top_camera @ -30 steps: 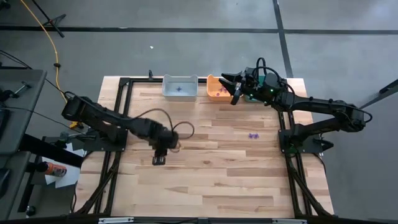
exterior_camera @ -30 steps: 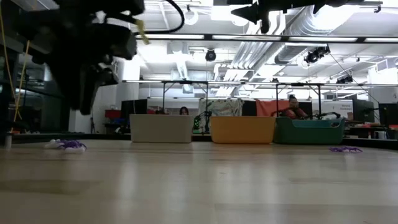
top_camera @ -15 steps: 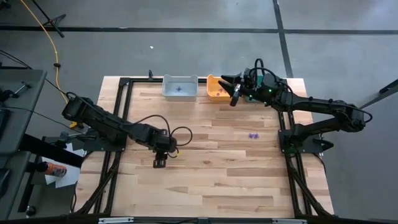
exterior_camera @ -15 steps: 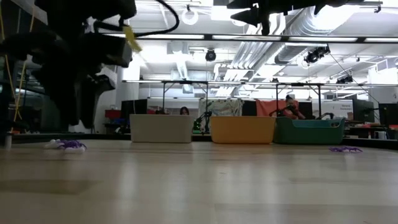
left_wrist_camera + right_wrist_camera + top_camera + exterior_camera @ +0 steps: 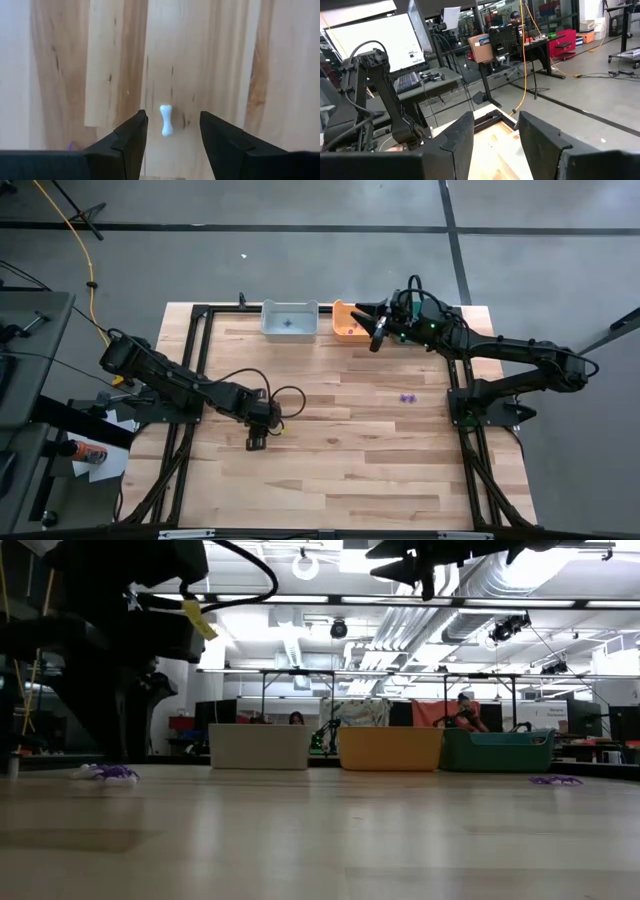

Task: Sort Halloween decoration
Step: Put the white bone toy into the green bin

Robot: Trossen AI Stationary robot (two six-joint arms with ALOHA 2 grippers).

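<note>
A tiny white bone-shaped trinket (image 5: 166, 120) of the Halloween decoration lies flat on the wooden table. My left gripper (image 5: 172, 135) points down over it, open, one finger on either side and neither touching it; in the high view it stands left of the table's middle (image 5: 255, 442). A purple trinket (image 5: 406, 397) lies on the right half of the table, also seen in the low view (image 5: 555, 780). Another purple and white bit (image 5: 105, 773) lies at the left. My right gripper (image 5: 378, 330) hangs open and level, high above the orange bin (image 5: 345, 325).
Along the far edge stand a grey bin (image 5: 289, 320), the orange bin and a teal bin (image 5: 497, 751); my right arm covers the teal one in the high view. A black frame (image 5: 200, 315) borders the table. Bare wood lies toward the near edge.
My left gripper has sunk toward the table, and its arm has drawn lower and closer over the left part of the table. My right arm has kept still.
</note>
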